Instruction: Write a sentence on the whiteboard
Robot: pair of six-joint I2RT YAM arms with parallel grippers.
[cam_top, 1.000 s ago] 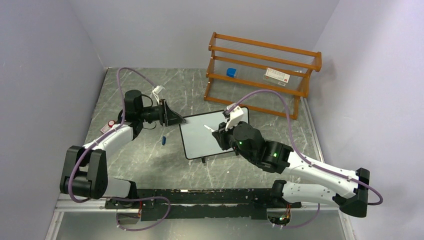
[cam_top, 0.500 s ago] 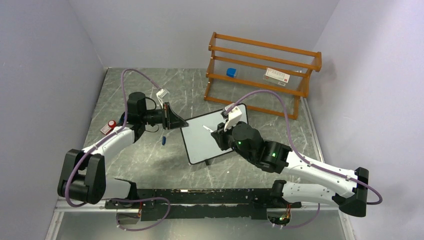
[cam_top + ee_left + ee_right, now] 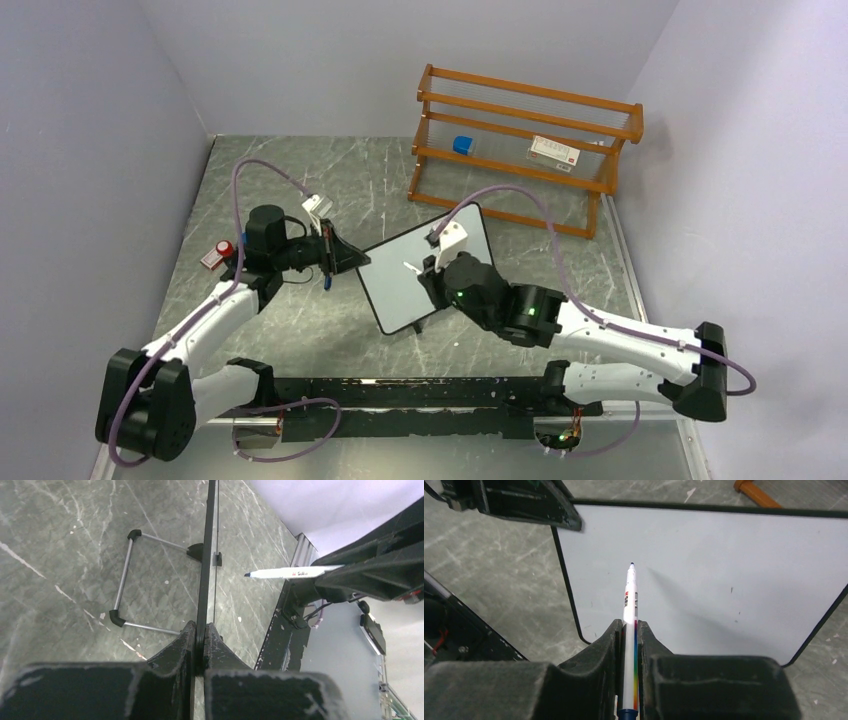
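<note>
Supporting table (image 3: 300, 180): grey marbled slab filling the middle of the top view, with pale walls at left, right and back.
Rack (image 3: 500, 166): orange wood, upper right of the top view by the back wall; one foot (image 3: 756, 492) shows in the upper right corner of the right wrist view.
Arms: 2, white with black joints and purple cables. The left arm (image 3: 215, 310) comes up from the lower left and the right arm (image 3: 620, 335) from the lower right; both reach to the centre.
Whiteboard (image 3: 400, 285): centre of the top view, turned at a slant between the 2 grippers and in front of the rack. Its face (image 3: 724, 580) is plain white with a few dark specks inside a thin black frame. It is seen edge-on (image 3: 206, 555) in the left wrist view, where a grey wire foot (image 3: 122, 575) juts from it over the table.
Left gripper (image 3: 345, 258): jaws clamped on the whiteboard's left edge, pinching the black frame (image 3: 200, 640).
Right gripper (image 3: 432, 275): jaws closed tight around the marker's barrel (image 3: 630, 630).
Marker (image 3: 630, 600): white barrel with a rainbow stripe, its blue tip aimed at the upper left part of the board. In the left wrist view the tip (image 3: 290, 572) stands near the face with a gap between them.
Blue cap (image 3: 327, 280): on the table just below the left gripper.
Red-topped item (image 3: 217, 252): at the left side of the table.
Rack contents: blue piece (image 3: 461, 145) and white labelled box (image 3: 554, 150).
</note>
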